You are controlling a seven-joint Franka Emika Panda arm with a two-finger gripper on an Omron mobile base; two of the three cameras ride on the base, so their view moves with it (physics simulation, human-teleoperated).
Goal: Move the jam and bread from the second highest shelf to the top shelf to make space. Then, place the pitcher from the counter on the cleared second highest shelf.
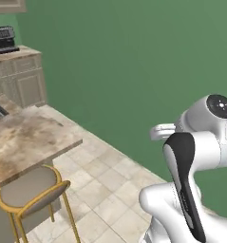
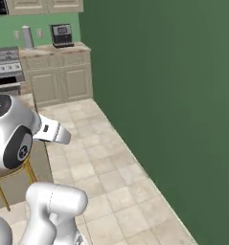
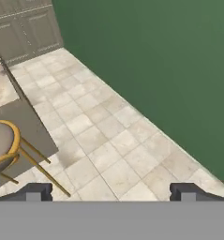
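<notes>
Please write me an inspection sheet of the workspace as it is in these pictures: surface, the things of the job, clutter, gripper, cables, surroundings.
Surface: tan-and-brown marbled counter at the left, over cream cabinets; its visible part is bare.
Job's things: nothing seen of jam, bread, pitcher or fridge shelves.
Clutter: stool with a grey seat and gold legs beside the counter; coffee machine on the far counter.
Gripper: gripper open, fingers wide apart, holding nothing, above the tiled floor.
Cables: nothing seen.
Surroundings: green wall at the right; stove beside the far cabinets.
</notes>
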